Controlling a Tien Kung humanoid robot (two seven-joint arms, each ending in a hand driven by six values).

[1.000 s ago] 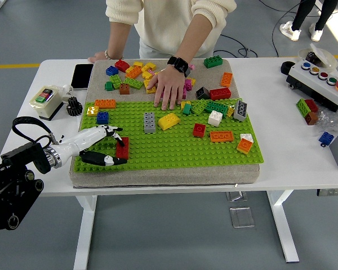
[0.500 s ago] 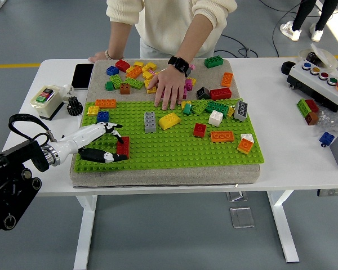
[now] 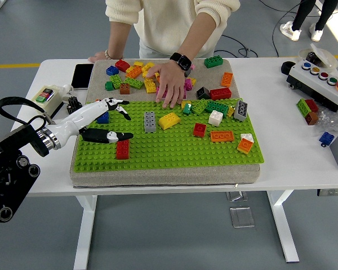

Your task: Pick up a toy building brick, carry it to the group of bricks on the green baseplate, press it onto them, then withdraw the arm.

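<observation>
You are looking down on a white table [image 3: 281, 160] standing on a grey floor. Most of its middle is covered by a grey padded mat [image 3: 158, 175] carrying a large green baseplate [image 3: 169, 149]. A person in a cream top stands at the far side, one hand [image 3: 168, 83] pressed flat among the loose bricks at the baseplate's far edge, a black watch [image 3: 180, 60] on that wrist. Your left arm [image 3: 28, 143] comes in from the left, and its left hand [image 3: 104, 119] hovers over the baseplate's left part with fingers spread and nothing in them. A red brick [image 3: 122, 149] sits on the baseplate just below the thumb, apart from the hand. Further right on the plate lie a grey brick [image 3: 150, 121], a yellow brick [image 3: 169, 121], a white brick [image 3: 215, 117] and an orange brick [image 3: 221, 136]. A button box [image 3: 321, 79] sits at the table's right end, a black phone [image 3: 82, 76] at far left.
</observation>
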